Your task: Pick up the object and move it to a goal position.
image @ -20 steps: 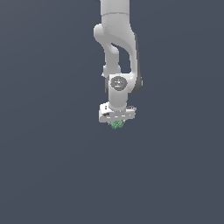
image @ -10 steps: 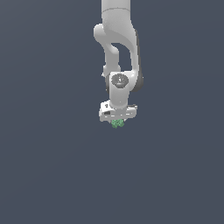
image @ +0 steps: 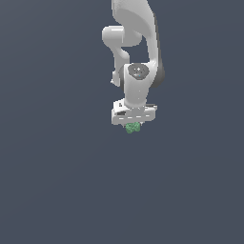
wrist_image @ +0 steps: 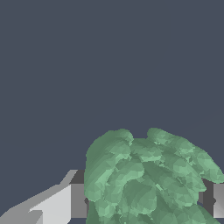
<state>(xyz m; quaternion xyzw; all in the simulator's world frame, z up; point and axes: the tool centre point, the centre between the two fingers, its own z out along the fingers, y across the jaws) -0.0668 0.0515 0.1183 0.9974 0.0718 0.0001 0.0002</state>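
The object, a tiny bumpy green lump [image: 133, 127], hangs under the white gripper [image: 133, 125] in the exterior view, above the dark grey floor. The gripper is shut on it, and the lump is much narrower than the gripper's hand. In the wrist view the green lump [wrist_image: 144, 179] fills the space between the two fingers; one finger [wrist_image: 72, 200] shows on one side and the other finger [wrist_image: 218, 200] at the picture's edge, both pressed against the lump.
The white arm [image: 136, 52] comes down from the top of the exterior view. A plain dark grey surface [image: 57, 181] lies all around and below.
The gripper with the green lump has shifted slightly toward the exterior view's right and a little upward. It still holds the lump.
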